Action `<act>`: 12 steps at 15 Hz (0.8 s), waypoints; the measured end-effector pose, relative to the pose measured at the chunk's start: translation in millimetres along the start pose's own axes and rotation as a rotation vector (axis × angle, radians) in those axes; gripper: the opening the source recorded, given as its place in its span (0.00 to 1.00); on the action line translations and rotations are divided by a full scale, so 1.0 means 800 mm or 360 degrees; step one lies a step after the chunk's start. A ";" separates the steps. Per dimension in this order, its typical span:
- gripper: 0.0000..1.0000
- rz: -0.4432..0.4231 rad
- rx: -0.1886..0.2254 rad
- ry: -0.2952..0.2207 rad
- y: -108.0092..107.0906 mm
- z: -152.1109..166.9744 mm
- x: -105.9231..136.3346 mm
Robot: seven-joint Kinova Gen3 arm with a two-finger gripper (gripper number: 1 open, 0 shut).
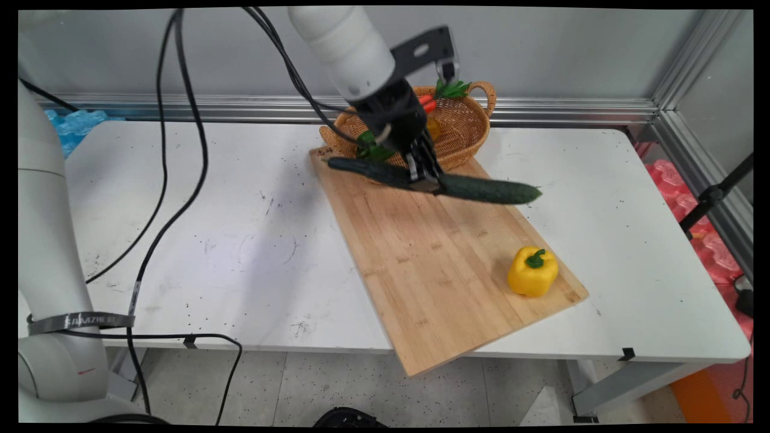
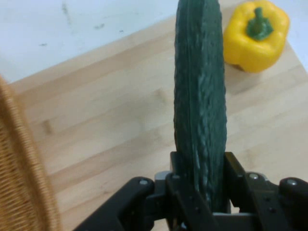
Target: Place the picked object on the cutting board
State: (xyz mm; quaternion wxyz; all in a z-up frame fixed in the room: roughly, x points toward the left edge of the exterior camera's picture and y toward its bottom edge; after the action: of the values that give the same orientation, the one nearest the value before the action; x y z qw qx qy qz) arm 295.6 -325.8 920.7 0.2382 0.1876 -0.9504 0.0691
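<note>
Dark green and bumpy-skinned, the cucumber is clamped near its middle by my gripper, fingers closed against its sides, and it hangs level in the air over the far end of the wooden cutting board. My hand view shows what the main view cannot: the two black fingers pressing either flank of the cucumber, its ridged, pimpled skin close up, and the pale banded grain of the board beneath. Only the main view gives me the whole layout: the board lies slantwise on the scuffed white table, one corner hanging past the near edge. A glossy, blocky yellow bell pepper stands upright near the board's right corner. Behind the gripper sits a woven wicker basket with a loop handle, holding carrots with leafy green tops; the arm hides part of its contents.
</note>
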 end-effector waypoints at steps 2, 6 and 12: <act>0.00 0.0054 -0.0040 -0.0018 0.011 0.022 -0.005; 0.00 0.0160 -0.0120 -0.0056 0.027 0.055 -0.020; 0.00 0.0291 -0.0221 -0.0096 0.047 0.094 -0.045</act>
State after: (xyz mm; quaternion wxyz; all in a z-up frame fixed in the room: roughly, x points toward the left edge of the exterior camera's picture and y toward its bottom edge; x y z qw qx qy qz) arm 278.5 -296.2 836.0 0.2147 0.0850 -0.9728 0.0189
